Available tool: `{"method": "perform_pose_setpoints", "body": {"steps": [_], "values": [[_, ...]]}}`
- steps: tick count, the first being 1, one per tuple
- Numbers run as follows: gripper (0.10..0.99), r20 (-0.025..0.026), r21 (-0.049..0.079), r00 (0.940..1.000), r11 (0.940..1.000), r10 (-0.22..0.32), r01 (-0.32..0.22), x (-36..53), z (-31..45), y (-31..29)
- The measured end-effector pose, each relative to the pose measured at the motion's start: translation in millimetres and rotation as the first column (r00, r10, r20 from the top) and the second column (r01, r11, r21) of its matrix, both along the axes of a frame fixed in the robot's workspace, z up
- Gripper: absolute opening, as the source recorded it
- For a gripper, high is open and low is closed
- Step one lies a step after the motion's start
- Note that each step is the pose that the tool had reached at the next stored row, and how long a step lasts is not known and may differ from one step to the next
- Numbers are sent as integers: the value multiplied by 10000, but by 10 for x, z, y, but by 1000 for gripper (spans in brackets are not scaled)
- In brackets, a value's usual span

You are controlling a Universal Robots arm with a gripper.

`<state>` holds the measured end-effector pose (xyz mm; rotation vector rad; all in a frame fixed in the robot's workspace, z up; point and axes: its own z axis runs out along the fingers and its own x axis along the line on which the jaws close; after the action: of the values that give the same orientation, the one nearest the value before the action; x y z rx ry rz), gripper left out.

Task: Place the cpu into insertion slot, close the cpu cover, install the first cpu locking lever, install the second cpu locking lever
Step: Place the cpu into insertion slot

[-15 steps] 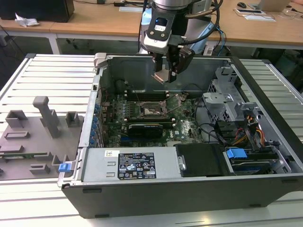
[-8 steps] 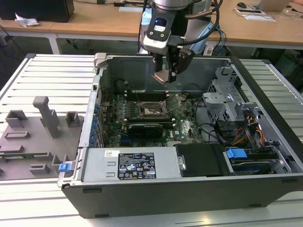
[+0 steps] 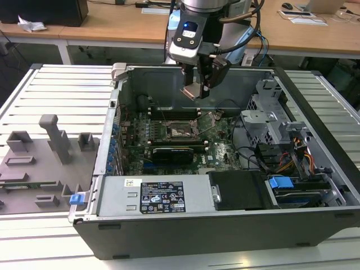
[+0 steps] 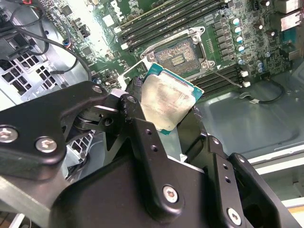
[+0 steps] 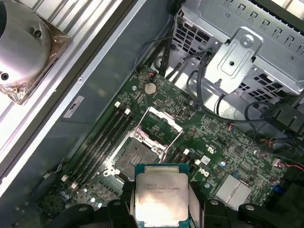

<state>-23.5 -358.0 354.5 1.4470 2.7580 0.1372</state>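
Note:
My gripper (image 3: 196,90) hangs above the open computer case, shut on the cpu (image 3: 193,91). The cpu (image 4: 168,99) is a flat square chip with a pale silver top and a teal edge, pinched between the two black fingers (image 4: 135,92). It is held in the air, well above the board. In the first wrist view the cpu (image 5: 160,194) sits just short of the insertion slot (image 5: 137,154). The slot (image 4: 178,54) is a dark square socket with a silver rim, lying bare on the green motherboard (image 3: 219,149). The cpu cover (image 5: 166,118) stands raised at the slot's far side.
Black memory slots (image 4: 166,16) run along both sides of the socket. A silver drive cage (image 3: 261,121) with cables fills the case on the exterior view's right, and the power supply (image 3: 163,197) lies along the front. A grey fixture plate (image 3: 39,163) sits outside the case on the left.

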Motion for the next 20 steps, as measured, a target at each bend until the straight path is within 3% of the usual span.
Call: {"method": "perform_pose_setpoints", "body": {"steps": [20], "values": [[537, -5, 0, 9995, 9995, -331, 331, 0, -27, 0]]}}
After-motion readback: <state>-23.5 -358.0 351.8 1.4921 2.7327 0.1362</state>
